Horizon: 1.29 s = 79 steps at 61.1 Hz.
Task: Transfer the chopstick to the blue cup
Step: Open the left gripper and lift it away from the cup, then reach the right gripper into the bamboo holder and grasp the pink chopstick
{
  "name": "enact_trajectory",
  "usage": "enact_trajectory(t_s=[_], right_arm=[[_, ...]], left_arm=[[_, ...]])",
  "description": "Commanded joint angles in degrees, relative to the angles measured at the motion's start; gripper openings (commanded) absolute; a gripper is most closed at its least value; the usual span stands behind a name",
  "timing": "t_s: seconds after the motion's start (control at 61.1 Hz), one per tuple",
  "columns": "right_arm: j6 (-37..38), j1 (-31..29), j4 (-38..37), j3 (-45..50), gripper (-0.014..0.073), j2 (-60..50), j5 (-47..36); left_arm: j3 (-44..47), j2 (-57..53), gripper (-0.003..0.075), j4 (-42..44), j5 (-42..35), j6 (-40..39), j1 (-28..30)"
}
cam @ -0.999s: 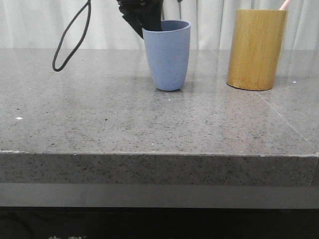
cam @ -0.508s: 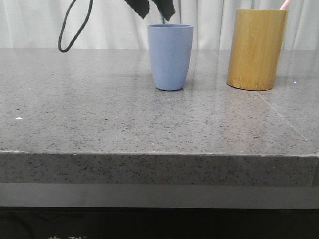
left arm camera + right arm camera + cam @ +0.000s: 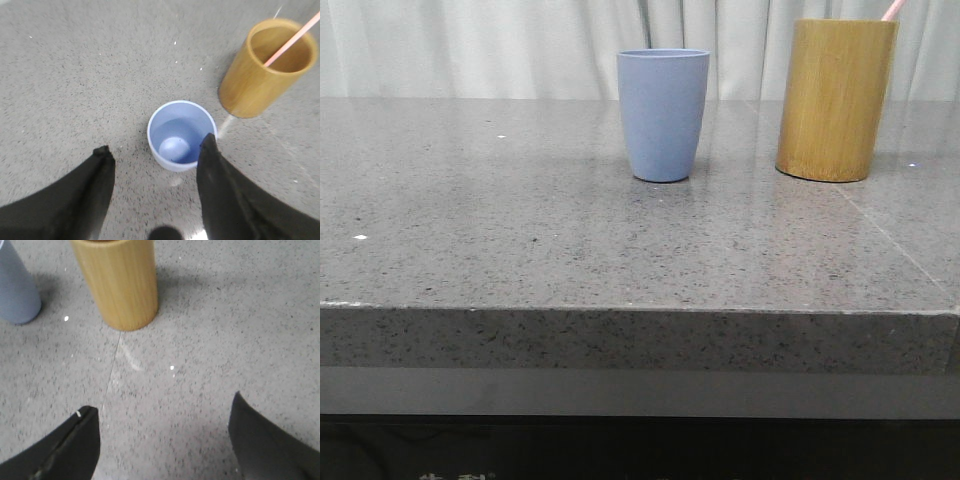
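The blue cup stands upright mid-table, empty inside in the left wrist view. A pale pink chopstick leans out of the taller bamboo holder to its right; it also shows in the left wrist view. My left gripper is open and empty, high above the table beside the cup, out of the front view. My right gripper is open and empty over bare tabletop, short of the bamboo holder.
The grey speckled stone table has its front edge near the camera. A white curtain hangs behind. The blue cup's side shows in the right wrist view.
My left gripper and its cable rose from behind the blue cup and left the front view. The cup went from tilted to upright. The bamboo holder has not moved.
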Motion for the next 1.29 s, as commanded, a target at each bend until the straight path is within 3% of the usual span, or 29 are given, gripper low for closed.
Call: enact_trajectory(t_s=[0.0,0.131,0.426,0.524,0.737,1.065,1.13,1.278], right_arm=[[-0.03,-2.81,2.58,-4.43,0.0552,1.81,-3.67],[-2.47,-7.59,8.78,-7.33,0.0552,5.01,-3.04],[-25.40,-15.08,42.50,-15.03,0.0552,15.29,3.65],[-29.26,-15.14,49.39,-18.04,0.0552,19.17,4.55],[-29.64,-15.14,50.96,-25.97,0.0552,27.44,4.42],[-29.69,-12.79,49.50,-34.92,0.0548,37.09,4.42],[-29.89,-11.94,49.28,-35.70,0.0518,38.11,4.03],[-30.05,-11.01,49.14,-35.85,0.0359,39.29,3.22]], left_arm=[[4.23,-7.96,0.0377,-3.17,-1.62,0.78,1.88],[15.57,-16.20,0.0376,-4.05,-6.62,1.44,3.98],[43.57,-36.42,0.0375,-4.45,-19.31,1.43,5.54],[50.25,-41.74,0.0375,-4.45,-20.20,1.43,5.54],[57.99,-48.20,0.0375,-5.14,-20.52,1.43,5.54],[59.03,-49.12,0.0375,-6.49,-20.52,1.43,5.54],[59.03,-49.12,0.0375,-6.49,-20.58,1.43,5.54],[59.03,-49.12,0.0375,-6.49,-20.58,1.43,5.54]])
